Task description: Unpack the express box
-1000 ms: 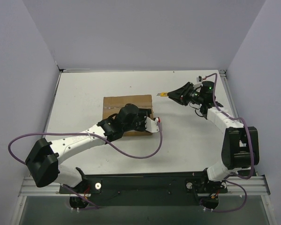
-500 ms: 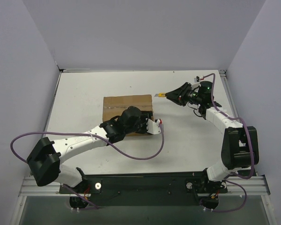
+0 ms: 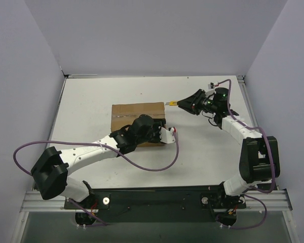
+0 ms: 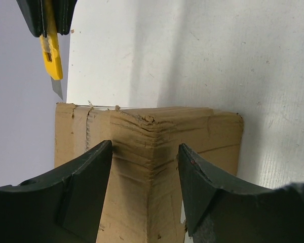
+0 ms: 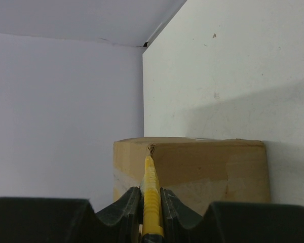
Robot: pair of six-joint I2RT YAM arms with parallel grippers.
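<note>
Bracing brown rectangular cardboard express box [image 3: 138, 112] mid white table [image 3: 91, 101], left gripper [image 4: 145, 149] spread astride its corner; pinching yellow utility knife [image 5: 150, 177] in right gripper [image 5: 151, 195], blade poised beside box, presumably for cutting.

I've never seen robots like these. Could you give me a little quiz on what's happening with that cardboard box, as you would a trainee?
1. True or false: the top flaps of the express box are already open.
2. What is the right gripper holding?
A. a yellow utility knife
B. a pair of scissors
C. a roll of tape
3. Fill in: the fingers of the left gripper stand on either side of one ______ of the box.

Key
1. False: the top is still closed.
2. A: its blade points at the box.
3. Corner.
</note>
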